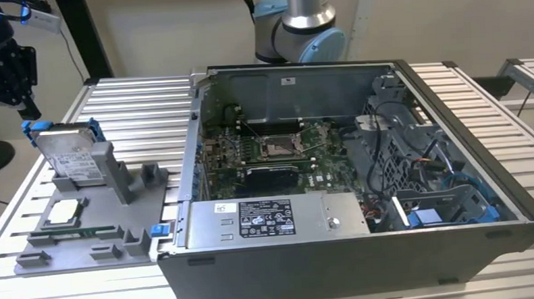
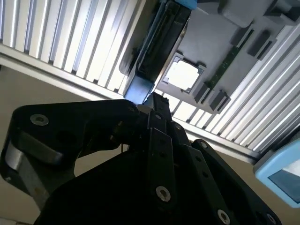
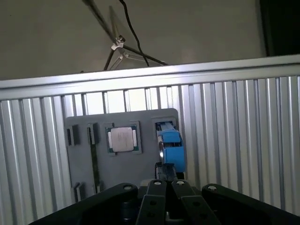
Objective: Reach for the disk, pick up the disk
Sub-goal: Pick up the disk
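In the exterior view my gripper hangs at the upper left of the frame, just above the disk. The disk stands on edge in the tray, and the chip lies on that tray lower in the frame. The tray rests on the table, left of the open computer case, whose power-supply box sits inside at lower centre.

So the gripper hangs right at the disk, which stands on edge in the grey tray, blue rail toward the camera. A square silver chip sits just beside it. The tray is near an edge of the slatted tabletop.
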`<state>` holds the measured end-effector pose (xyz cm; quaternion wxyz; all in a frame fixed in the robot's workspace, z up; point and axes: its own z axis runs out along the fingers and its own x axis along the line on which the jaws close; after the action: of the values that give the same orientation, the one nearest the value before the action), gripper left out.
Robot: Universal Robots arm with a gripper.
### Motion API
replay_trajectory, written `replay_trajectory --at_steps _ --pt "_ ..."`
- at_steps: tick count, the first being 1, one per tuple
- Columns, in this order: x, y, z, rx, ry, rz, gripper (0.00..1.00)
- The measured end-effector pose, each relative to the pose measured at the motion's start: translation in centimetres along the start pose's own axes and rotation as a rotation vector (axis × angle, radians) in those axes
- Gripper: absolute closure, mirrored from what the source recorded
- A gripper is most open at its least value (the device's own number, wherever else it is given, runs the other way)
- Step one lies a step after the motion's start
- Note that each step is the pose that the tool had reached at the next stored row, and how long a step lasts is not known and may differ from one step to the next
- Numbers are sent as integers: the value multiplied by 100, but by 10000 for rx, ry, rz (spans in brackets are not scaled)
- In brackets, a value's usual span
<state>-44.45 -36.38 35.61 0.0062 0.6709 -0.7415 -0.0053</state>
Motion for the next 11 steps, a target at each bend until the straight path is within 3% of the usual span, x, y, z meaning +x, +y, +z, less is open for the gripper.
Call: replay_trajectory --at_steps 4,11 --pt "-5 0 0 0 1 -16 100" --pt "-78 5 1 1 1 -82 100"
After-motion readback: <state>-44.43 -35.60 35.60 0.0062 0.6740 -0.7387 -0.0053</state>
